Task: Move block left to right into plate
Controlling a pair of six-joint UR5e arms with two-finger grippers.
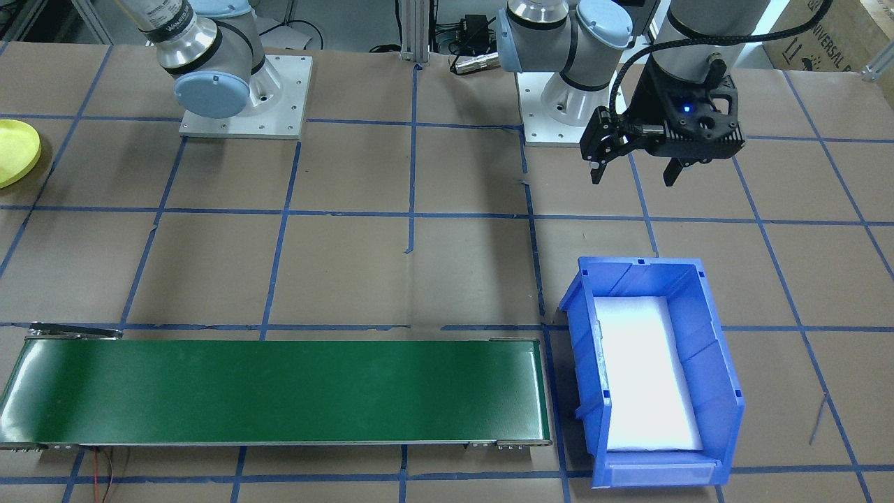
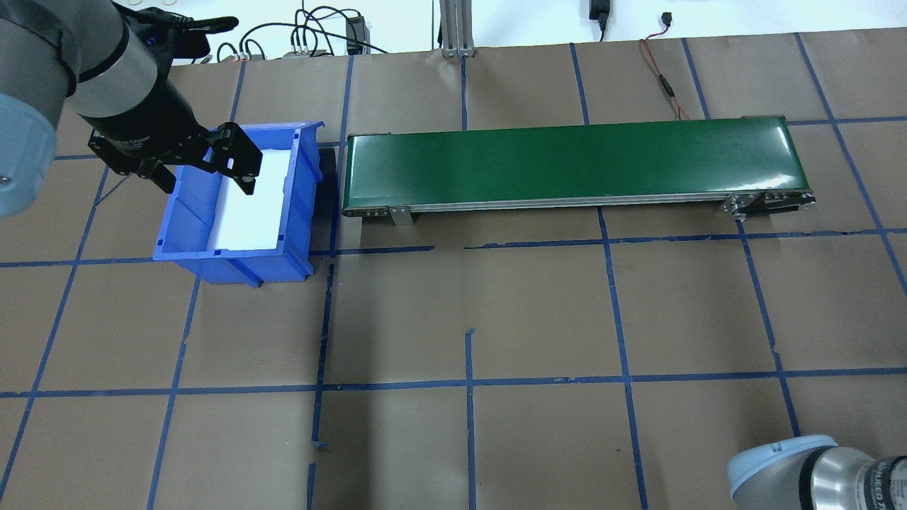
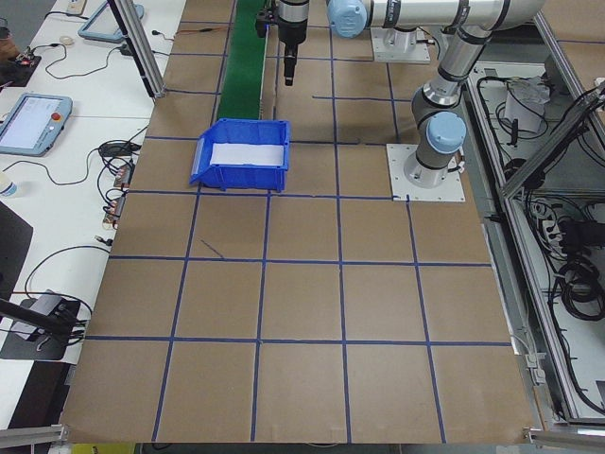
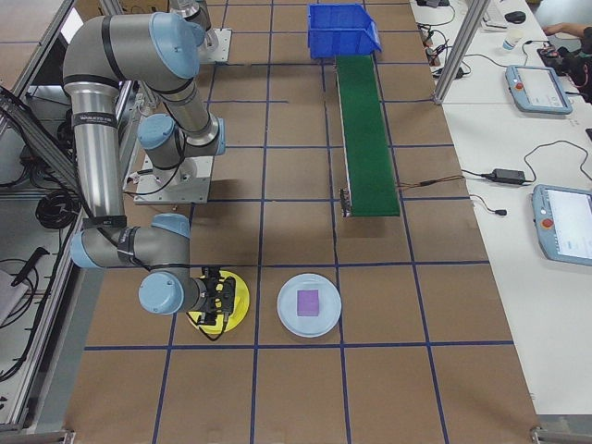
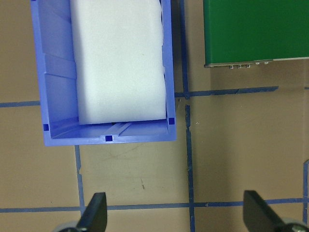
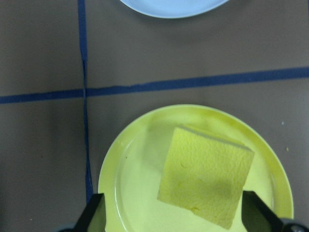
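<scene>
Step in hand: you are at the release. The yellow block (image 6: 206, 175) lies flat in the yellow plate (image 6: 125, 179), a little toward one side, and no finger touches it.
Left claw (image 5: 175, 212): wide and empty. It hangs above the brown surface (image 2: 538, 312), just beside the near end of the blue bin (image 2: 234, 205).
Right claw (image 6: 175, 215): wide, holding nothing. It hovers low over the yellow plate with the block between the two fingertips (image 6: 94, 212), but apart from them.
Where the task's thing is: inside the plate, at the robot's right end of the surface, well apart from the bin and the green conveyor belt (image 2: 574, 163).
Next move: I judge that the right arm needs to lift straight up, so the fingers do not drag the block or tip the plate rim.
Blocks: two; one yellow, and one purple block (image 4: 308, 302) on the pale blue plate (image 4: 309, 326).
Plates: two, yellow and pale blue, near each other.
Bins: one, with a white liner.
Conveyor belts: one, nothing on it.
Claws: two.
</scene>
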